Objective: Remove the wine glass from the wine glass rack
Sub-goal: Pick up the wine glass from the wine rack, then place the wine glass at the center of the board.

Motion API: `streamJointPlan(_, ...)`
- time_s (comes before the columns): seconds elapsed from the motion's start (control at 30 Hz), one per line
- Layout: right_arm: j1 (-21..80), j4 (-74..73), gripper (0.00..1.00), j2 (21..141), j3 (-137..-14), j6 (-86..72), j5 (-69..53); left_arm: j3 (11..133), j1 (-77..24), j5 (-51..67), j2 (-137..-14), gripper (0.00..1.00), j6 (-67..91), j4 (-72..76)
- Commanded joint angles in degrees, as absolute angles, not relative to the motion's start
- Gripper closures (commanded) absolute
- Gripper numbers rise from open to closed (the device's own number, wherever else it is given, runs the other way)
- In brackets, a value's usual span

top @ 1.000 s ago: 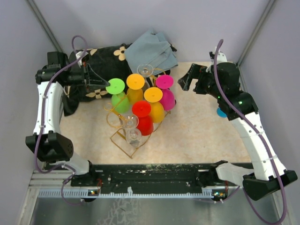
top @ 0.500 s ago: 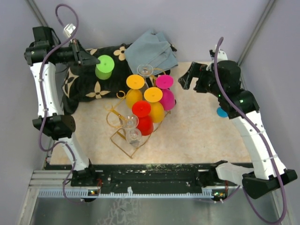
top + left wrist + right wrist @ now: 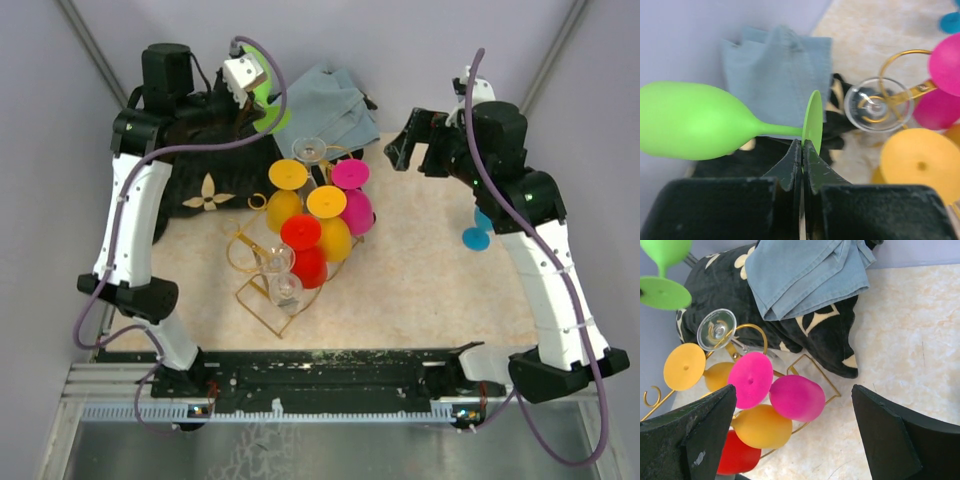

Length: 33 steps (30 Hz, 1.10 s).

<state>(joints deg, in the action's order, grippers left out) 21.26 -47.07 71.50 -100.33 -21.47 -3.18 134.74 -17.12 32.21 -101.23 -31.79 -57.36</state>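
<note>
Sideways in the left gripper (image 3: 802,145) sits the green glass (image 3: 690,122), its foot's edge pinched between the closed fingers (image 3: 790,167), off the rack (image 3: 238,291) and over the cloths (image 3: 325,110) at the far left. The right gripper (image 3: 793,390) gapes wide and empty, hovering right of the rack with its other glasses (image 3: 327,203).

No legible text, labels or numbers anywhere, black cloth (image 3: 215,175) shows only flower motifs

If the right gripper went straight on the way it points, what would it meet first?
Probably the magenta wine glass on the gold rack, centred between the fingers of the open right gripper; depth unclear.
</note>
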Motion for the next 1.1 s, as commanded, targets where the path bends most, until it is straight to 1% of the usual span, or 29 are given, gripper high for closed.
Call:
streamJointPlan(0.0,21.7,-48.2,0.02,72.1,-104.5,-19.9,-2.0,134.7,-19.1,21.4,-98.4,1.00,-44.2,-48.6)
streamJointPlan(0.13,21.7,-48.1,0.02,71.7,-103.8,-19.9,-2.1,129.4,-21.0,17.7,-95.3,1.00,-50.2,-42.6)
streamJointPlan(0.27,21.7,-48.0,0.02,71.4,-103.5,-20.2,-1.3,126.9,-22.9,16.6,-93.3,1.00,-55.0,-39.5)
streamJointPlan(0.4,21.6,-50.0,0.02,73.3,-107.3,-20.5,0.6,122.5,-29.0,15.8,-90.0,1.00,-62.4,-36.5)
streamJointPlan(0.5,20.1,-52.6,0.02,77.0,-114.6,-20.5,0.0,117.7,-35.0,14.6,-87.1,1.00,-68.8,-35.4)
streamJointPlan(0.67,16.9,-60.7,0.02,85.8,-136.7,-19.7,-2.4,108.8,-46.8,10.7,-82.6,1.00,-78.6,-31.8)
streamJointPlan(0.73,15.6,-63.1,0.02,87.7,-142.3,-19.8,-3.9,107.2,-52.2,9.1,-82.0,1.00,-82.0,-31.0)
streamJointPlan(0.8,14.6,-63.4,0.02,87.0,-142.9,-20.2,-4.6,107.0,-56.4,7.5,-82.3,1.00,-83.2,-30.9)
streamJointPlan(0.93,14.3,-61.2,0.02,80.7,-137.0,-20.3,-1.8,106.2,-63.9,4.7,-82.6,1.00,-83.8,-30.9)
streamJointPlan(1.07,14.2,-61.7,0.02,74.8,-134.0,-19.6,1.7,101.6,-69.6,2.5,-81.7,1.00,-83.2,-30.2)
